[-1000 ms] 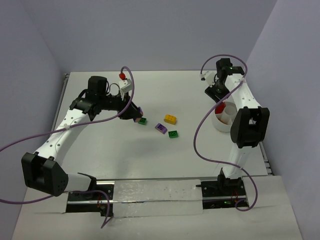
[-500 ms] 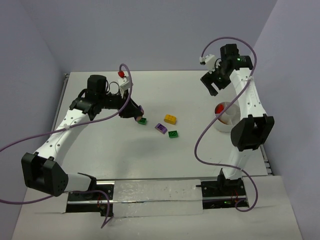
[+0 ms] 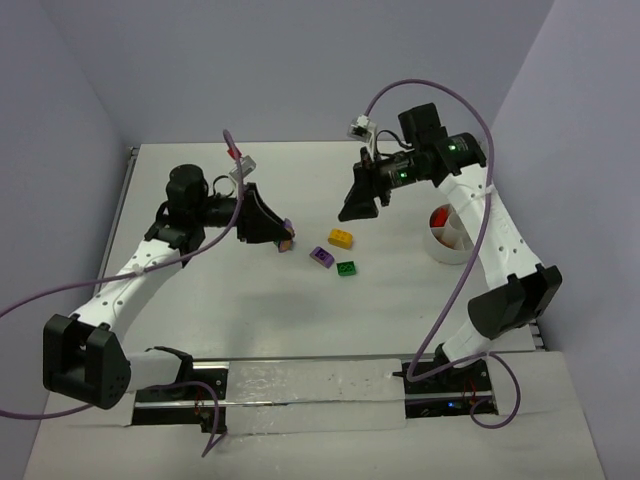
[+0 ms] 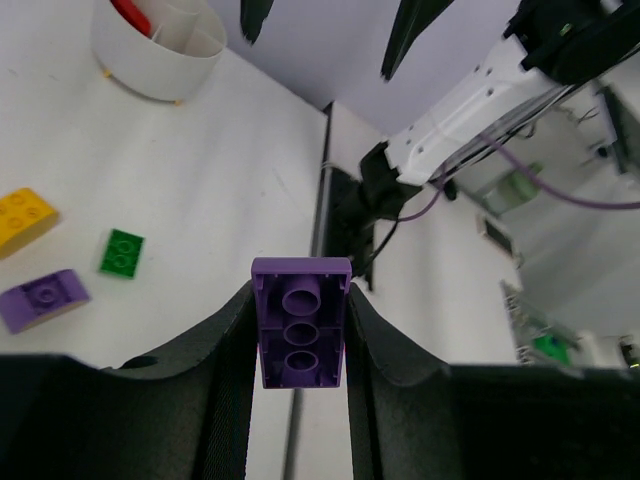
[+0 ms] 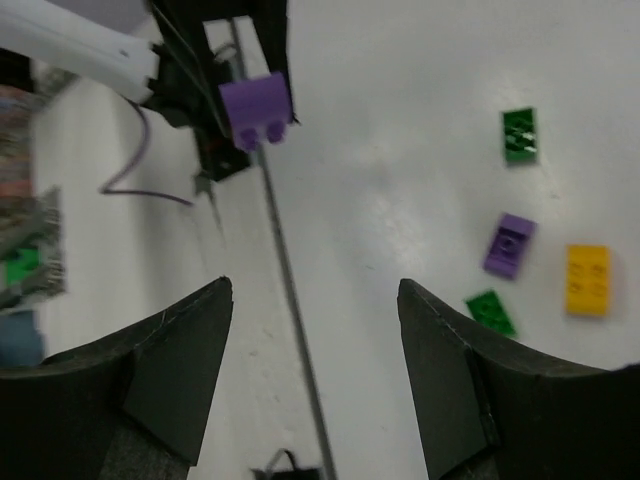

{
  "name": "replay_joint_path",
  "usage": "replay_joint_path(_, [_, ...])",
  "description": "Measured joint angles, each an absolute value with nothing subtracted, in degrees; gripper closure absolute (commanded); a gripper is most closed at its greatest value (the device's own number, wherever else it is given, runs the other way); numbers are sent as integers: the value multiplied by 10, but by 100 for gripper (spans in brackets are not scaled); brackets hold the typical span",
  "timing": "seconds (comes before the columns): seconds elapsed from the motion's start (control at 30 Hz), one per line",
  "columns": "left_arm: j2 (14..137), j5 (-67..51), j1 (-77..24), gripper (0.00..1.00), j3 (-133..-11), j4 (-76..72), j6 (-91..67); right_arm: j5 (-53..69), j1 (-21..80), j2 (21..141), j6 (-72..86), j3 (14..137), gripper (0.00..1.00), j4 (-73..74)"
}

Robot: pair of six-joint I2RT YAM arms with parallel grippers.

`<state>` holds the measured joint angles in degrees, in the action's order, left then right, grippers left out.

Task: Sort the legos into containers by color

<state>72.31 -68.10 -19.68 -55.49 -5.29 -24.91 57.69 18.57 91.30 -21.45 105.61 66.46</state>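
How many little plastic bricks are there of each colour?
Green studded plastic bricks: 2
Purple studded plastic bricks: 2, counting the purple brick in the left end effector
Yellow studded plastic brick: 1
Red brick in the white round cup: 1 showing
Total: 6

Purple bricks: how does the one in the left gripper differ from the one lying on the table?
Grip: the held purple brick is clamped by its long sides in the left gripper. The loose purple brick lies free on the table.
Face: the held purple brick shows its hollow underside to the left wrist view. The loose purple brick lies flat beside the yellow brick.
Both are purple.
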Motion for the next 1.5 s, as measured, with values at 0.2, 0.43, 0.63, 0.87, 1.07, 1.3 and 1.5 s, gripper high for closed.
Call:
replay_joint_path(0.2, [675, -637, -193, 100, -469, -252, -451, 648, 207, 877, -31, 921, 33, 477])
replay_joint_path(0.43, [613, -491, -187, 100, -442, -283, -556, 669, 215, 836, 226, 812, 31, 183])
replay_joint_path(0.63, [602, -328, -184, 100, -477, -193, -607, 658, 236, 830, 393, 771, 29, 1])
replay_joint_path(0.87, [615, -254, -179, 100, -477, -183, -691, 644, 244, 852, 595, 738, 23, -201])
replay_joint_path(1.07, [636, -240, -170, 100, -483, -205, -739, 605, 246, 894, 778, 686, 24, -374])
replay_joint_path(1.3, [647, -215, -155, 100, -509, -197, -775, 552, 260, 937, 890, 677, 26, -440])
replay_joint_path(1.5, [650, -208, -153, 100, -511, -194, -783, 537, 295, 975, 930, 678, 27, -452])
